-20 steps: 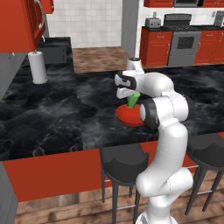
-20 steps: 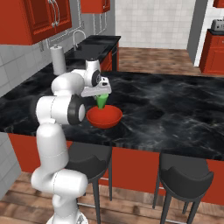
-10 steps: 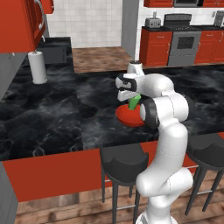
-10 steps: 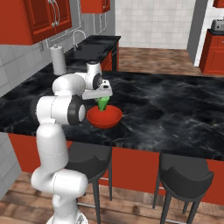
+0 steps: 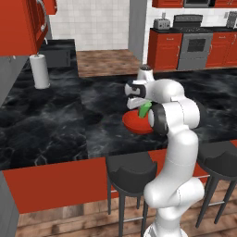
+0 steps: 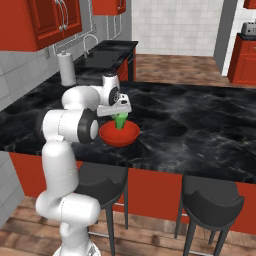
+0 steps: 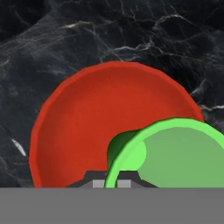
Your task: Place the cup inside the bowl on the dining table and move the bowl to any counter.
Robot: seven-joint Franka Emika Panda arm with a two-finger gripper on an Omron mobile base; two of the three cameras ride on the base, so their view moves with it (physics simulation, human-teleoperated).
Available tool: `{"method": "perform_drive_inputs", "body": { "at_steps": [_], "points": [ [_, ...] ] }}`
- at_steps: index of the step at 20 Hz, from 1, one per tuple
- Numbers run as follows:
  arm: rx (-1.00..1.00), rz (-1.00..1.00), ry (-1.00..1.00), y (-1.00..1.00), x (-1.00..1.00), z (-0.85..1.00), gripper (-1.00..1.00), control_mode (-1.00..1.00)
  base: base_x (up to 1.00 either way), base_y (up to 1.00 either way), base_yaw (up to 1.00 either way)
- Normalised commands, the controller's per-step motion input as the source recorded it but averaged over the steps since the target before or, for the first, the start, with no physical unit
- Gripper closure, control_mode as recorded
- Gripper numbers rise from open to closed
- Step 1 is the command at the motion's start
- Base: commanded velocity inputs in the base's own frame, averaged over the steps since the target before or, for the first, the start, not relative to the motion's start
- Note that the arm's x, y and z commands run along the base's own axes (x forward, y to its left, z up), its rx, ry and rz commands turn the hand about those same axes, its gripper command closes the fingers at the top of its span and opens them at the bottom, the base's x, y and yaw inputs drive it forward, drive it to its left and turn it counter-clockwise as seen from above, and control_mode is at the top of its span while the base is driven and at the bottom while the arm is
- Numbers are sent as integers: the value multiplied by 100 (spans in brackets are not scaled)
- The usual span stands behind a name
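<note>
The green cup [image 5: 144,109] [image 6: 120,121] hangs tilted with its lower end inside the red bowl [image 5: 134,122] [image 6: 119,136]. My gripper [image 5: 140,103] [image 6: 118,115] is shut on the cup's rim from above. The bowl rests on the black marble dining table [image 5: 55,125] [image 6: 200,125], close to its near edge. In the hand view the cup [image 7: 175,153] looms at the lower right over the bowl [image 7: 83,118], its open mouth facing the camera, and the gripper [image 7: 117,183] sits at the bottom edge. Whether the cup touches the bowl's floor I cannot tell.
A paper towel roll [image 5: 40,71] [image 6: 65,69] stands at the table's far left. Dark stools [image 5: 129,171] [image 6: 212,197] are tucked under the near edge. A sink [image 6: 102,57] lies beyond, and a counter over red cabinets [image 5: 166,46] flanks the stove [image 5: 194,44].
The hand and the cup have sunk very slightly toward the bowl. The bowl has stayed put.
</note>
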Motion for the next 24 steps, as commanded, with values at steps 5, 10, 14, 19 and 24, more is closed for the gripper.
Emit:
{"method": "perform_drive_inputs", "body": {
  "at_steps": [5,10,14,19,24],
  "points": [
    [0,0,0,-1,0,-20,100,-100,0,0,0],
    [0,0,0,0,0,-19,100,-100,0,0,0],
    [0,0,0,0,0,-17,100,-100,0,0,0],
    [0,0,0,0,0,-16,100,-100,0,0,0],
    [0,0,0,0,0,-19,100,-100,0,0,0]
  ]
}}
